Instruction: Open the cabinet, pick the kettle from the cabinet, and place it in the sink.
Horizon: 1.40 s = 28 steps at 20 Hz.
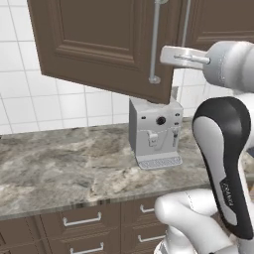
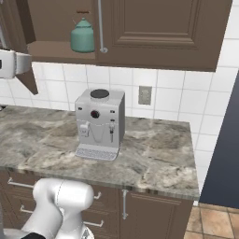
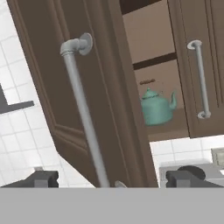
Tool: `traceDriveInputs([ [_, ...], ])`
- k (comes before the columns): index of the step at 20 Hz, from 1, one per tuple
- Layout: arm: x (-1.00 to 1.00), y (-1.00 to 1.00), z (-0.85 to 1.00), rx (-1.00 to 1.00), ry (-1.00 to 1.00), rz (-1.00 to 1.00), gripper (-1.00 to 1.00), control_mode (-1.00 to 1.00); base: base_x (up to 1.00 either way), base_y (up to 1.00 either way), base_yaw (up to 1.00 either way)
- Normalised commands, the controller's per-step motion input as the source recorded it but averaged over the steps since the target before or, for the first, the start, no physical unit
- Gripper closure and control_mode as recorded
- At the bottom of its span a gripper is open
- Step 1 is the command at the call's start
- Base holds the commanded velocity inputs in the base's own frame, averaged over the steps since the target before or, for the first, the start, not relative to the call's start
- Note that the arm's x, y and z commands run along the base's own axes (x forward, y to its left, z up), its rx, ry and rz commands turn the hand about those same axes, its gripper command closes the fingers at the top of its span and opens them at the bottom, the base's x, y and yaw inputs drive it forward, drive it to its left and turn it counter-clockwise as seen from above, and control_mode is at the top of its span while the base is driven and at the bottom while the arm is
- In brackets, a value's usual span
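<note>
The cabinet's left door (image 1: 106, 44) is swung wide open, and its long silver handle (image 3: 83, 109) runs between my two finger tips. My gripper (image 3: 111, 179) is open, with the tips far apart on either side of the bar and not pressing it. In the left base view the gripper (image 1: 166, 55) hovers just right of that handle (image 1: 155, 39). Upright on the lower shelf of the open cabinet (image 2: 56, 49) stands the teal kettle (image 3: 156, 107), also seen as the kettle (image 2: 82, 36) in the right base view. The sink is out of view.
A grey coffee machine (image 2: 99, 122) stands on the marbled counter (image 2: 154, 154) below the cabinet. The right cabinet door (image 2: 163, 28) is shut, and its handle (image 3: 199, 78) is close beside the kettle. Drawers (image 1: 82, 221) run under the counter.
</note>
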Motion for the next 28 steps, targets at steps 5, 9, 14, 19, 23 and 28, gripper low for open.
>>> traceDriveInputs([
  [5,-0.17,-0.61,0.0,0.26,-0.01,0.0,-1.0,-1.0,0.0,0.0,0.0],
  [9,0.0,-0.48,0.0,0.32,0.0,0.01,-1.0,-1.0,0.0,0.0,0.0],
  [14,0.12,-0.28,0.0,0.25,0.01,0.07,-1.0,-1.0,0.0,0.0,0.0],
  [19,0.3,-0.23,0.0,0.19,0.22,0.08,-1.0,-1.0,0.0,0.0,0.0],
  [23,0.31,-0.12,0.0,0.2,0.26,0.16,-1.0,-1.0,0.0,0.0,0.0],
  [28,0.37,0.04,0.0,0.1,0.18,0.24,-1.0,-1.0,0.0,0.0,0.0],
])
